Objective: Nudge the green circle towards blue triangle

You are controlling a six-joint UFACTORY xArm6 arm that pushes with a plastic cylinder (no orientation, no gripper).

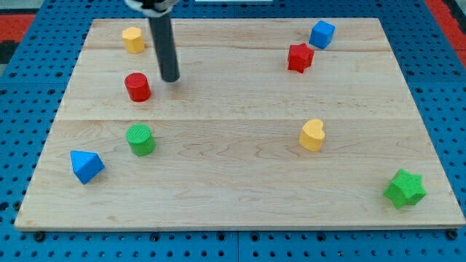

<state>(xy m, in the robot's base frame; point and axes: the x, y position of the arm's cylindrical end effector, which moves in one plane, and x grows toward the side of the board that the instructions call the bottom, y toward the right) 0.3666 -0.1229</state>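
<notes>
Camera view: the dark rod's tip [170, 79] is set on the pale wooden surface [240, 182] just right of the red cylinder block [137, 86]; no jawed end effector is fitted. The green ridged circle block [140, 140] lies below, the blue triangle block [87, 166] near its lower left. Approach judged in hand; the tip is to be brought to the circle's upper right.

Wooden tabletop [240, 211], pale planks, lying on a blue pegboard [22, 109].

Red cylinder [137, 86] at the view's upper left. Yellow block [132, 39] above it, near the top edge; shape unclear.

Blue cube [322, 33] upper right, red star [299, 57] just beside it, lower left.

Yellow heart [312, 135] right of centre, alone.

Green star [405, 188] at the bottom right corner.
</notes>
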